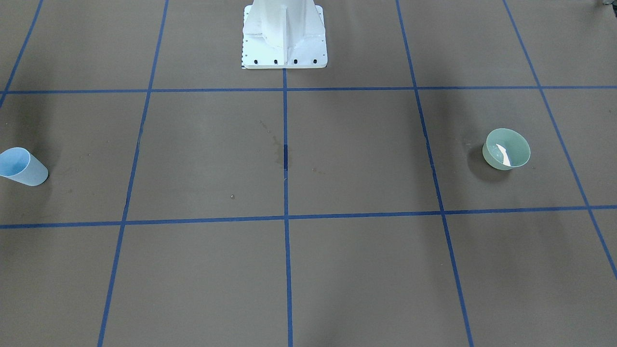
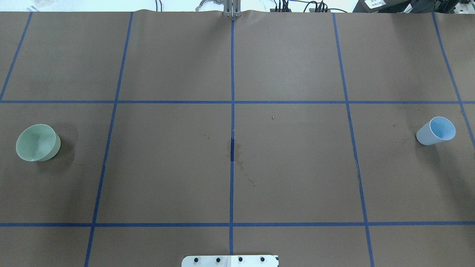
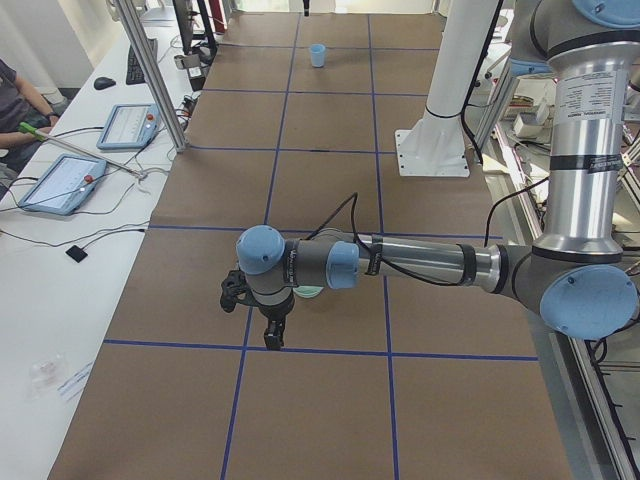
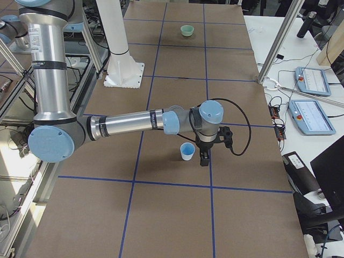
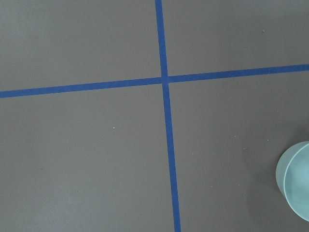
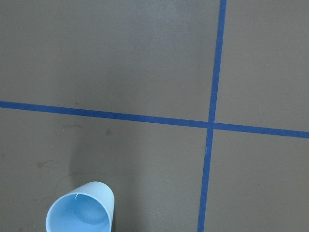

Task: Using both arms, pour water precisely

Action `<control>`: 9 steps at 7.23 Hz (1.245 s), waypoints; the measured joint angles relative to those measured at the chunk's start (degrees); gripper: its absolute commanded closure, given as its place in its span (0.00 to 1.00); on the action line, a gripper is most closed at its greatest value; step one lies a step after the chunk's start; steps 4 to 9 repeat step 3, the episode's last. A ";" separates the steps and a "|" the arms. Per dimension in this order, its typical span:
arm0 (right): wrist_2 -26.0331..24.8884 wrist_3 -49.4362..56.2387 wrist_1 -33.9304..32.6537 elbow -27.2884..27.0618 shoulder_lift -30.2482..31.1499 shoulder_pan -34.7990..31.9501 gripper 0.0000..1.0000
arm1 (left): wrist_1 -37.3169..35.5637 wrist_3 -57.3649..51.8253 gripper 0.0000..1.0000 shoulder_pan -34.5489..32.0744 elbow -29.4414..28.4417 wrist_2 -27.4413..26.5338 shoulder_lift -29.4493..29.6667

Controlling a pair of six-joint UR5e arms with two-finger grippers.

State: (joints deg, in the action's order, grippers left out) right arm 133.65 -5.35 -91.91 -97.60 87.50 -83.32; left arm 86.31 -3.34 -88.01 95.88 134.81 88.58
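A pale green bowl (image 1: 506,148) stands upright on the table, at the left in the overhead view (image 2: 37,142); a white glint shows inside it. A light blue cup (image 1: 21,166) stands upright at the right in the overhead view (image 2: 436,131). My left arm (image 3: 420,265) reaches over the bowl (image 3: 308,292); its gripper (image 3: 272,335) hangs just beside the bowl, and it is open. My right arm (image 4: 129,124) reaches to the cup (image 4: 187,151); its gripper (image 4: 204,159) hangs close beside the cup, open. No stream of water shows.
The white bolted pedestal (image 1: 284,36) stands at the table's robot side. Damp stains (image 2: 237,155) mark the brown paper at the centre. Tablets (image 3: 60,180) and cables lie on the operators' white bench, where a person (image 3: 15,95) sits.
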 measured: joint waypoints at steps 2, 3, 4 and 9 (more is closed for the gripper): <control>0.26 0.04 0.03 -0.02 0.09 -0.04 0.00 | 0.00 0.00 0.00 -0.07 0.01 -0.01 -0.14; 0.28 0.06 0.06 -0.04 0.11 -0.07 0.00 | 0.00 0.00 0.00 -0.15 0.01 -0.05 -0.22; 0.28 0.06 0.06 -0.04 0.11 -0.07 0.00 | 0.00 0.00 0.00 -0.15 0.01 -0.05 -0.22; 0.28 0.06 0.06 -0.04 0.11 -0.07 0.00 | 0.00 0.00 0.00 -0.15 0.01 -0.05 -0.22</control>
